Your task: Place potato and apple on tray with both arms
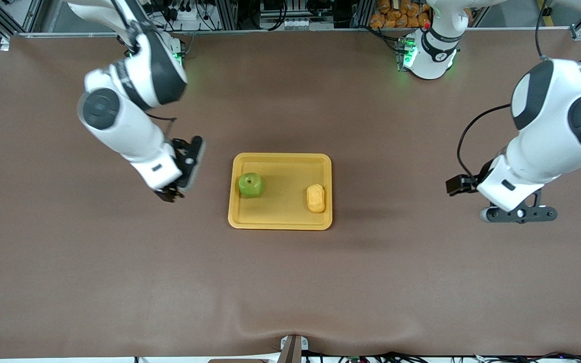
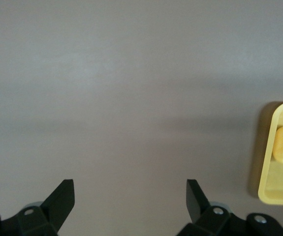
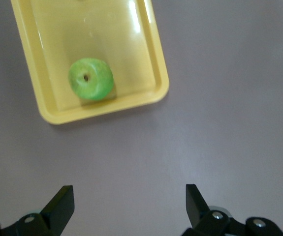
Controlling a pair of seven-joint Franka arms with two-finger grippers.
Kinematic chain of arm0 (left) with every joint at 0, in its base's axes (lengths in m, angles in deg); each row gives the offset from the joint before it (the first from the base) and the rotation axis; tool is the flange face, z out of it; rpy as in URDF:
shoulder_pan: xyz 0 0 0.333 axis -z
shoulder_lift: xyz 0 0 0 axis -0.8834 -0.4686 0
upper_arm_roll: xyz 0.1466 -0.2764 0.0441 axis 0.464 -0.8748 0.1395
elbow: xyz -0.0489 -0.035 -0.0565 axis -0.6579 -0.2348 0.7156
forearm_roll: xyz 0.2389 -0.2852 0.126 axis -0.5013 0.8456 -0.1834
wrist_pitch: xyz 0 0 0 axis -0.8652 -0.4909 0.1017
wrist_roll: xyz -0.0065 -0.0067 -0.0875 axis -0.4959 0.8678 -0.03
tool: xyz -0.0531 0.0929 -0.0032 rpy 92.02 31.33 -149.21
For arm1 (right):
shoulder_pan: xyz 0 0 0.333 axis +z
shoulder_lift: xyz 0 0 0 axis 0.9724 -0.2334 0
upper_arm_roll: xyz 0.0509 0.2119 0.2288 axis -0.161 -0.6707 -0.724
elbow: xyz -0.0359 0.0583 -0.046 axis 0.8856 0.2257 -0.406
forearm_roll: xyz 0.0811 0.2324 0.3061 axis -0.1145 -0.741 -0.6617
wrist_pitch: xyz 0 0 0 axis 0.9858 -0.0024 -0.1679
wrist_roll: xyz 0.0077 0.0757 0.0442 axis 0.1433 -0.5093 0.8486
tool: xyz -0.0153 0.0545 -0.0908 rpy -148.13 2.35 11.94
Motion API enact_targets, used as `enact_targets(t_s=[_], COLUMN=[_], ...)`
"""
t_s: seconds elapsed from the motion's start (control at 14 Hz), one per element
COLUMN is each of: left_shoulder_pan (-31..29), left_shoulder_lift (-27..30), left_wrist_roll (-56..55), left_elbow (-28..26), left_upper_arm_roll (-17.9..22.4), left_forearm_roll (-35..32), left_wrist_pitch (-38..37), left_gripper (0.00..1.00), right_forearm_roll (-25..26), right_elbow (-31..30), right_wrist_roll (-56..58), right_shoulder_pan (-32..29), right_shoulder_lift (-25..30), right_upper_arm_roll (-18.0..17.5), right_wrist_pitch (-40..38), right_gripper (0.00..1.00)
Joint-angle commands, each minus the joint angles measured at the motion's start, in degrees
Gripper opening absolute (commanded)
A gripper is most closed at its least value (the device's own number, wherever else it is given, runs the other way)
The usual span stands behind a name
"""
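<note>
1. Tray (image 1: 280,222) lies on the table (image 1: 290,282), midway between the two arms' ends.
2. Apple (image 1: 250,185) sits in the tray, at the side toward the right arm's end; potato (image 1: 315,198) sits in the tray, at the side toward the left arm's end, slightly nearer the front camera; the two are well apart.
3. Right gripper (image 1: 182,176) hangs over bare table beside the tray's apple side; left gripper (image 1: 517,214) hangs over bare table, well apart from the tray's potato side.
</note>
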Motion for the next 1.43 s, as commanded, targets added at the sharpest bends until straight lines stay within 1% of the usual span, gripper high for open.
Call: enact_targets(t_s=[0.0,0.14,0.21,0.36,0.57,0.64,0.71,0.79,0.86,1.0,1.07,1.21,1.29,1.36], left_shoulder_pan=[-1.0,-1.1,-1.5,-2.5,-2.6,-3.1,-3.8,-4.0,-4.1,-3.8,-3.7,-3.0,-1.2,0.7], left_shoulder_lift=[3.6,5.1,6.1,7.7,9.0,8.9,8.7,8.7,8.8,10.1,11.3,13.0,13.8,14.6], left_wrist_roll=[1.5,1.4,1.4,1.5,1.4,1.4,1.3,1.3,1.4,1.8,1.9,4.8,5.8,6.0], left_elbow=[-1.0,-0.9,-0.9,-0.9,-0.7,0.9,2.4,2.7,2.7,2.7,2.3,1.8,1.3,1.0], left_upper_arm_roll=[-0.7,-0.3,-0.3,-0.3,-0.2,-0.2,-0.2,-0.2,-0.2,-0.1,0.7,3.3,5.4,8.3], left_forearm_roll=[-0.3,0.0,0.0,0.0,0.1,0.6,1.0,1.1,1.2,1.6,1.9,3.7,4.8,5.1], left_wrist_pitch=[-3.1,-5.8,-6.6,-8.4,-9.4,-9.5,-9.5,-9.5,-9.5,-9.5,-9.6,-12.1,-13.5,-13.9], left_gripper=[1.0,1.0,1.0,1.0,1.0,1.0,1.0,1.0,1.0,1.0,1.0,1.0,1.0,1.0], right_forearm_roll=[-0.2,-0.2,-0.2,-0.1,0.4,0.4,0.4,0.4,0.4,0.6,0.6,0.6,0.7,1.2], right_elbow=[-1.6,-2.1,-2.1,-2.1,-1.6,-1.4,-0.6,1.3,4.5,8.4,9.0,9.4,11.0,12.6], right_wrist_roll=[-0.9,-1.6,-4.0,-12.9,-31.1,-35.2,-37.5,-38.5,-40.3,-50.8,-54.7,-56.1,-56.1,-56.2], right_shoulder_pan=[-5.5,-9.7,-11.8,-12.6,-12.8,-13.7,-14.5,-15.6,-16.5,-17.3,-17.8,-18.3,-19.1,-19.7], right_shoulder_lift=[6.2,9.0,10.4,13.3,16.6,17.2,17.3,17.3,16.8,15.4,15.0,14.8,14.5,13.0], right_upper_arm_roll=[-0.9,-0.9,-0.9,-0.9,-0.8,-0.4,-0.2,-0.4,-0.5,-0.5,-0.5,-0.5,-0.5,-0.5], right_wrist_pitch=[-5.5,-9.4,-11.2,-14.0,-20.4,-21.9,-23.4,-25.2,-27.6,-33.2,-33.7,-33.5,-33.7,-34.5], right_gripper=[1.0,1.0,1.0,1.0,1.0,1.0,1.0,1.0,1.0,1.0,1.0,1.0,1.0,1.0])
